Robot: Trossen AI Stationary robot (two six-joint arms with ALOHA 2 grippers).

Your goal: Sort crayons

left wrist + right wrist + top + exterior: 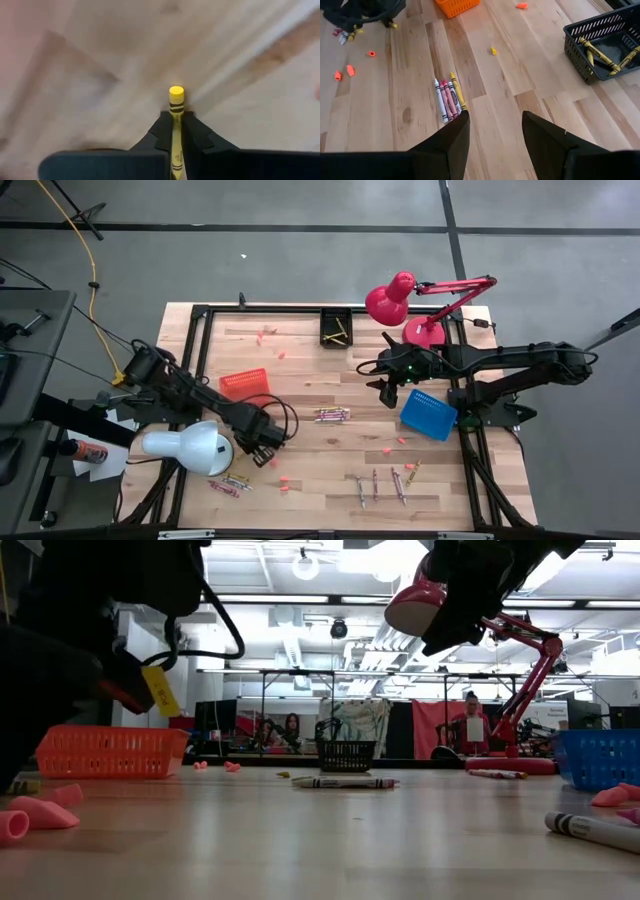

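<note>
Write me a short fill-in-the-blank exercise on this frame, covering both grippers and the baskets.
1. The left gripper is shut on a ____ crayon.
2. The right gripper hovers above the table with its fingers ____.
3. Yellow crayons already lie in the ____ basket.
4. The basket nearest the right gripper is ____.

Answers: yellow; open; black; blue

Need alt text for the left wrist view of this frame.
The left gripper is shut on a yellow crayon, whose black-banded end sticks out past the fingertips. Behind it is a blurred wooden tabletop.
</note>
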